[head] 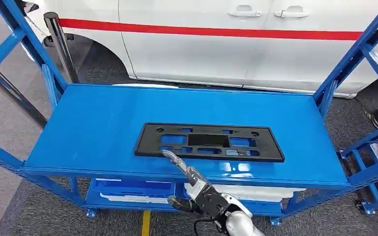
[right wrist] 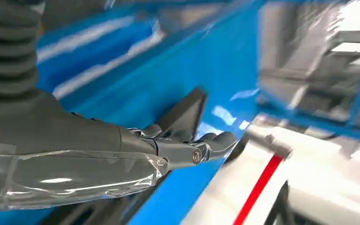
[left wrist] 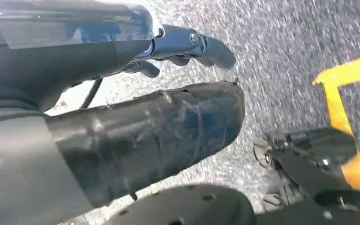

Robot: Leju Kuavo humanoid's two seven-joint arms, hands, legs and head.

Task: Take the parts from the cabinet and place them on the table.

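A flat black plastic frame [head: 209,141] with several cut-outs lies in the middle of the blue table top [head: 88,128]. My right hand [head: 197,189] reaches up from below the table's front edge. Its outstretched fingers [head: 171,157] are in the air before the frame's near edge left of centre, and the thumb hangs apart below. In the right wrist view the right hand [right wrist: 168,150] has its fingertips near a corner of the black frame [right wrist: 185,112], with nothing gripped. My left hand [left wrist: 168,93] hangs over the grey floor, holding nothing, thumb apart from the fingers.
A white car [head: 226,44] with a red stripe stands close behind the table. Blue slanted uprights [head: 354,54] frame both ends. The lower shelf [head: 133,189] carries white and blue items. Another blue rack [head: 374,162] stands at the right. A yellow floor line [head: 145,223] runs below.
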